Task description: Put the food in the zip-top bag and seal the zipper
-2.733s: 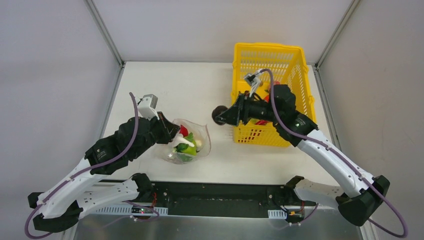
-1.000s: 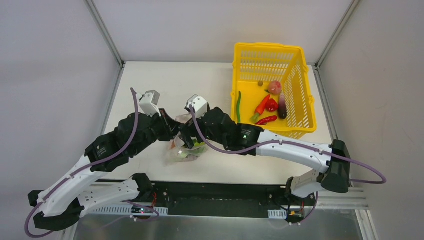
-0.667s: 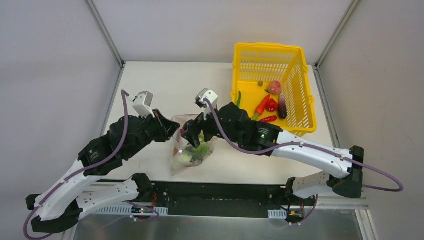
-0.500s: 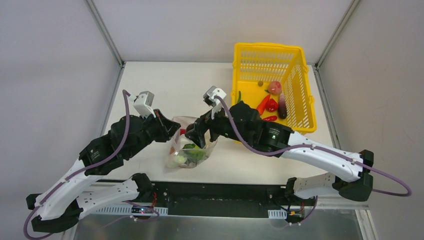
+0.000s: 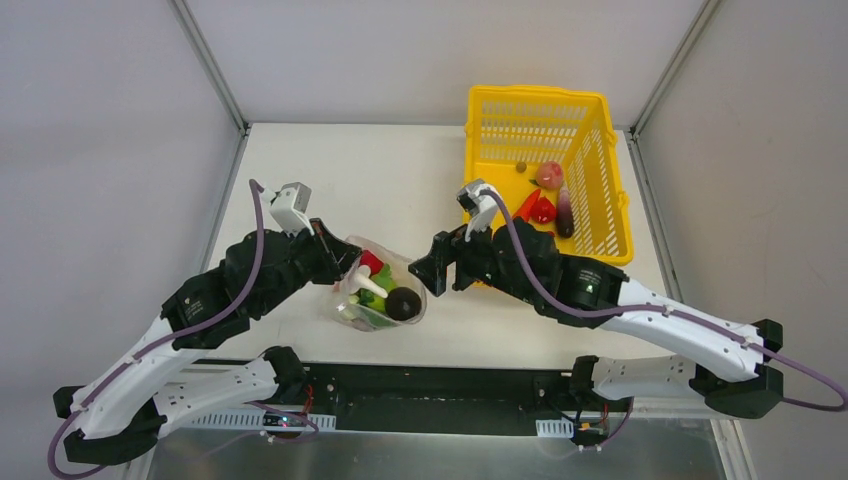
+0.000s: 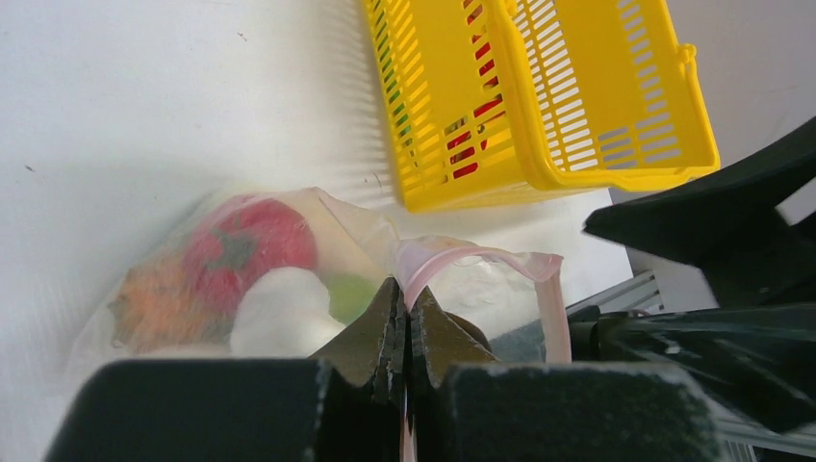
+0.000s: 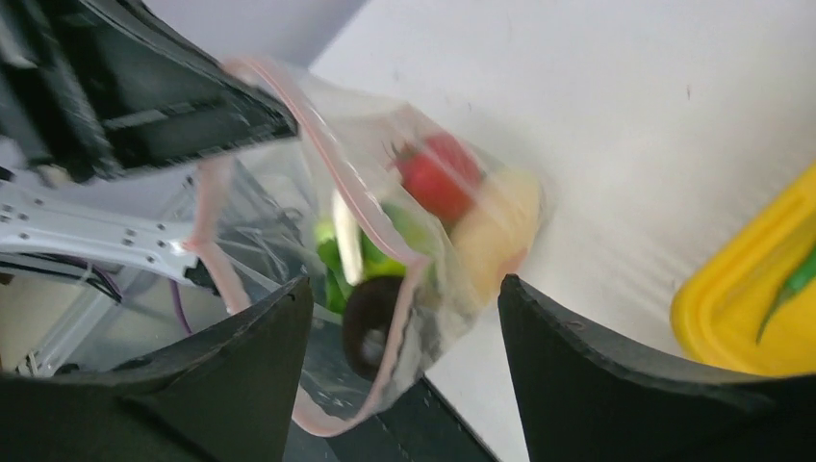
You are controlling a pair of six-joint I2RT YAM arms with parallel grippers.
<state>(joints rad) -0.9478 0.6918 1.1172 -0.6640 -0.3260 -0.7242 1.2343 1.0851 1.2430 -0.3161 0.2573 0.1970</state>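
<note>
The zip-top bag (image 5: 385, 290) hangs open at the table's near middle, holding food: a red piece (image 5: 371, 262), a white radish (image 5: 362, 283), green pieces and a dark round piece (image 5: 403, 303). My left gripper (image 5: 345, 262) is shut on the bag's pink zipper (image 6: 471, 255) at the mouth edge and holds it up. My right gripper (image 5: 432, 270) is open and empty just right of the bag, not touching it. In the right wrist view the bag (image 7: 414, 231) shows between the open fingers with the dark piece (image 7: 373, 322) inside.
A yellow slotted basket (image 5: 590, 130) stands at the back right with a peach-coloured fruit (image 5: 549, 175), red peppers (image 5: 536, 208), a dark aubergine (image 5: 565, 208) and a small brown piece. The table's near edge rail lies just below the bag.
My right gripper carried the dark round piece from the basket to the bag, let it go inside, and has drawn back to the right. The bag mouth is wider open.
</note>
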